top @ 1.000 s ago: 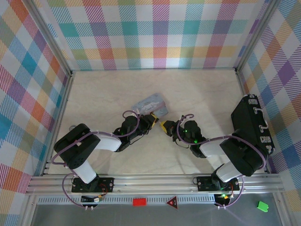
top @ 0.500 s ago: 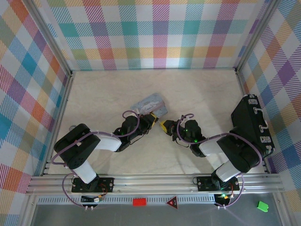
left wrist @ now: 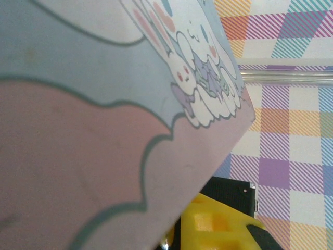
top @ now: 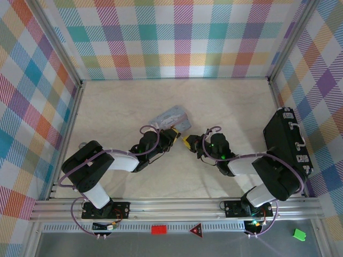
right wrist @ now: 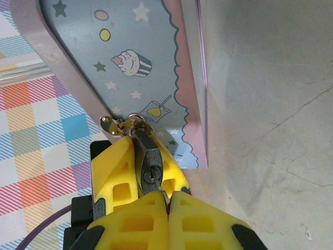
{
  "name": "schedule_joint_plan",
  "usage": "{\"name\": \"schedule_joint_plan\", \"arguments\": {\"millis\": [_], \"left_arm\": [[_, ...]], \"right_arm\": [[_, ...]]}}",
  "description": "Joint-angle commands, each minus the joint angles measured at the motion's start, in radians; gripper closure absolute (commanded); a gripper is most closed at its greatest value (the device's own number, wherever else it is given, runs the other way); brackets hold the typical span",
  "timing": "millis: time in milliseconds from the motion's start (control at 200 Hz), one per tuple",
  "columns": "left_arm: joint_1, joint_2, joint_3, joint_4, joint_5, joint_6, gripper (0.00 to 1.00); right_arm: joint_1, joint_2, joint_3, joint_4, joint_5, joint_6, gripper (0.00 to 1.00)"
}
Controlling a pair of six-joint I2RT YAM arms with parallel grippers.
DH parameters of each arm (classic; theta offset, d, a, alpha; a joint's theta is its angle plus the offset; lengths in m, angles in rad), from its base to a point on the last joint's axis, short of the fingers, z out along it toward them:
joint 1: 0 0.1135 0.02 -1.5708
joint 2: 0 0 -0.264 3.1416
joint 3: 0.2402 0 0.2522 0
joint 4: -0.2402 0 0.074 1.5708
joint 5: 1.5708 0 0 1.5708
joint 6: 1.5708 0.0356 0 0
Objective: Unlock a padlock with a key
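The small silvery-and-black padlock [right wrist: 150, 162] hangs from the clasp [right wrist: 117, 124] of the pale blue cartoon tin [right wrist: 136, 62]. My left gripper [right wrist: 144, 147] is shut on the padlock, one yellow finger on each side of it. My right gripper [right wrist: 167, 201] is shut on the key [right wrist: 159, 186], and the thin blade is in the padlock's keyhole. From above, the left gripper [top: 172, 134] and right gripper [top: 187, 142] meet tip to tip beside the tin [top: 172, 118]. In the left wrist view the tin [left wrist: 104, 130] looms close, with a yellow finger [left wrist: 218, 229] below it.
A black hard case [top: 286, 142] stands on edge against the right wall. Checked walls close in the table's left, far and right sides. Bare pale tabletop [top: 225, 107] lies beyond the tin and to the grippers' right [right wrist: 270, 130].
The right wrist has shifted slightly towards the far side. Both grips are the same, and the tin has not moved.
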State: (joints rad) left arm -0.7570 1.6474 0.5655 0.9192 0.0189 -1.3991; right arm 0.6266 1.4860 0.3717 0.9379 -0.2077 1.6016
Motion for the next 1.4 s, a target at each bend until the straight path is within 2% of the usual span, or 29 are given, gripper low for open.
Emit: {"name": "schedule_joint_plan", "arguments": {"millis": [0,310,540,1000,1170,1395], "left_arm": [[-0.045,-0.03,0.039,0.067,0.096,-0.031,1.0],[-0.053,-0.053,0.043,0.058,0.099,-0.035,1.0],[-0.058,-0.055,0.061,0.061,0.1,-0.037,1.0],[-0.066,-0.031,0.066,0.071,0.104,-0.037,1.0],[-0.07,-0.029,0.057,0.064,0.108,-0.032,1.0],[-0.076,-0.034,0.039,0.062,0.113,-0.031,1.0]], "right_arm": [[-0.019,0.001,0.056,-0.009,-0.028,-0.045,1.0],[-0.08,0.001,0.108,-0.085,-0.123,-0.16,1.0],[-0.049,0.008,0.128,-0.047,-0.156,-0.24,1.0],[-0.028,0.094,0.079,0.192,-0.133,0.052,1.0],[-0.031,0.08,0.092,0.167,-0.125,0.06,1.0],[-0.084,0.094,0.083,0.217,-0.158,0.089,1.0]]}}
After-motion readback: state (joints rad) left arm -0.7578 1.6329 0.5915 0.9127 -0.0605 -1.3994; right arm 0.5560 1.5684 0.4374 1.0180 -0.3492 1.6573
